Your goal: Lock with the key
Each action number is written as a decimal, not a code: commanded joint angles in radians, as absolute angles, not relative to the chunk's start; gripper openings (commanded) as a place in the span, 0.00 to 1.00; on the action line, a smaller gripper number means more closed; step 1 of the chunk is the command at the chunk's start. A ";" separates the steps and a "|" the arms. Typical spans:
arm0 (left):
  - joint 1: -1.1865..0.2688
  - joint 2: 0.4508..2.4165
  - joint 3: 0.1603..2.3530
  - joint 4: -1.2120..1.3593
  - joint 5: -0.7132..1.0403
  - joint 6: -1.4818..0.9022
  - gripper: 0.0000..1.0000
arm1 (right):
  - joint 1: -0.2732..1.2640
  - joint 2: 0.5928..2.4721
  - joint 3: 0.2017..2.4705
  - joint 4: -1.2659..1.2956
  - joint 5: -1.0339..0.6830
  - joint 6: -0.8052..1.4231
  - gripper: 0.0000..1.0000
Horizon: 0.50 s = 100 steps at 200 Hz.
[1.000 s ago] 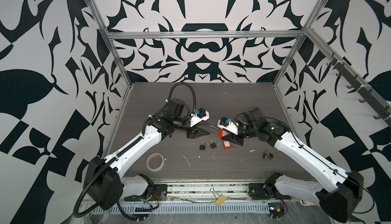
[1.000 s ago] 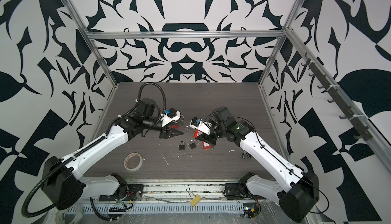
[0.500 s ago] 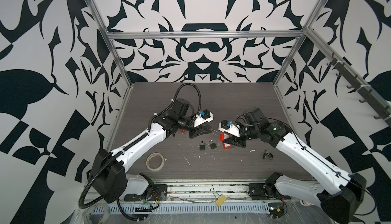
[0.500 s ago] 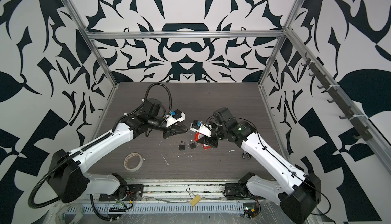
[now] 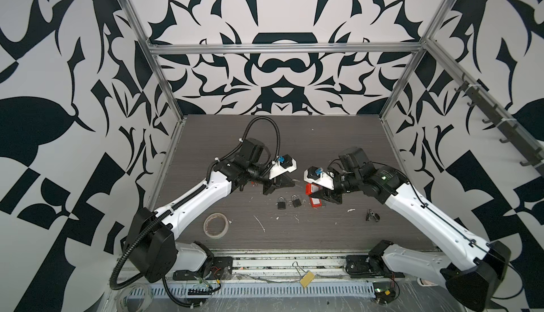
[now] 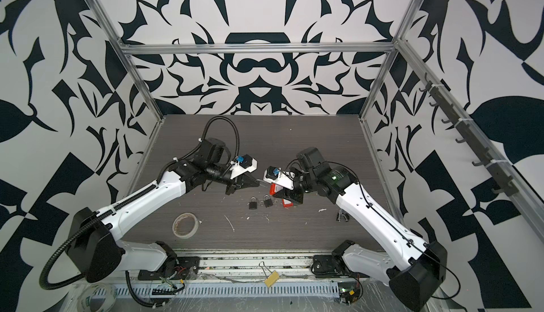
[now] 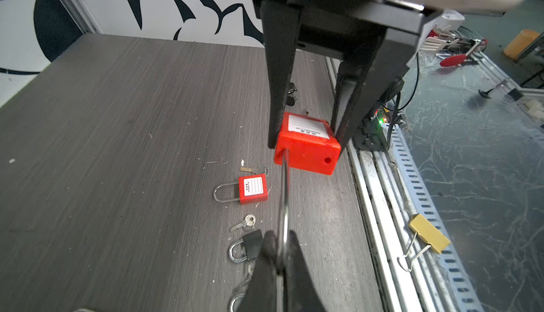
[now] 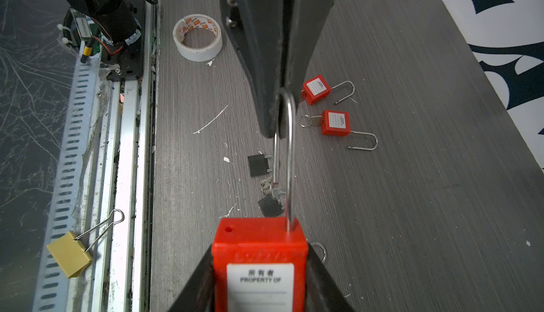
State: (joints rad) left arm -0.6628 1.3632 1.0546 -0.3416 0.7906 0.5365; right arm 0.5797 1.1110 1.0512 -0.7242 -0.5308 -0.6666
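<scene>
Mid-step, we reckon: the right gripper (image 8: 260,269) clamps the held red padlock (image 8: 259,242) by its body, at bottom centre of the right wrist view. The left gripper (image 8: 275,128) is pinched narrow on the shackle (image 8: 290,148) bend. The free leg hangs clear of its hole (image 8: 228,229), so the lock's open. Next we'd need to line up leg w/ hole, press it home, then turn the key. Count: 4 red padlocks incl. 3 loose red padlocks (image 8: 316,89), 2 black padlocks (image 8: 258,164), 1 tape roll (image 8: 197,41).

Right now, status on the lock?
Right gripper clamps red padlock body. Left gripper pinches its shackle; shackle open. Spare padlocks, keys loose on table underneath, untouched.
</scene>
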 commanded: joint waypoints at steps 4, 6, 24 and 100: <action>-0.672 1.349 1.074 -0.362 0.818 0.549 0.26 | 0.581 1.114 1.101 -0.726 -0.548 -0.680 0.18; -0.672 1.349 1.074 -0.362 0.818 0.548 0.26 | 0.580 1.113 1.101 -0.726 -0.549 -0.680 0.18; -0.673 1.341 1.072 -0.361 0.813 0.549 0.22 | 0.580 1.111 1.101 -0.728 -0.552 -0.678 0.18; -0.678 1.340 1.081 -0.353 0.808 0.544 0.20 | 0.584 1.124 1.103 -0.759 -0.549 -0.690 0.18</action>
